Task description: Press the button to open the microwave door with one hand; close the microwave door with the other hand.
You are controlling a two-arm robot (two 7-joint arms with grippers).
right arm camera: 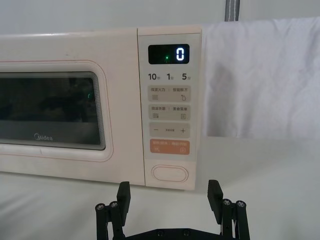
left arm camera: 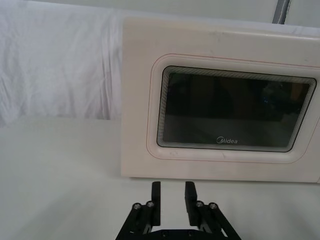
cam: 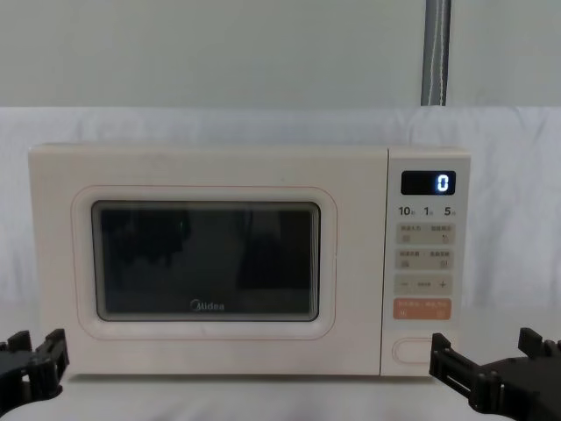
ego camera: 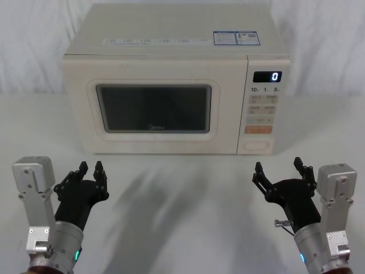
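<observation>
Cream microwave door point(ego camera: 154, 108) with dark glass sits flush shut; the wide pill-shaped cream button point(ego camera: 256, 145) lies bottom right. Left pincer point(ego camera: 91, 169), narrowly parted, and right pincer point(ego camera: 278, 166), spread wide, hover over the white counter point(ego camera: 182, 200), grasping nothing.

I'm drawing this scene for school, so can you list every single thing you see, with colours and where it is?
Cream box-shaped microwave: one, cream, middle of the table, facing the robot.
Cream microwave door with dark glass window: one, cream and black, the microwave's left part, shut.
Wide cream pill-shaped button: one, cream, bottom of the control panel.
Orange rectangular key: one, orange, just above the button.
Black digital display: one, black, showing 0, top of the panel.
White cloth-covered table: one, white, under everything.
Left claw: one, black, open, low on the left, before the door.
Right claw: one, black, open, low on the right, before the button.
</observation>
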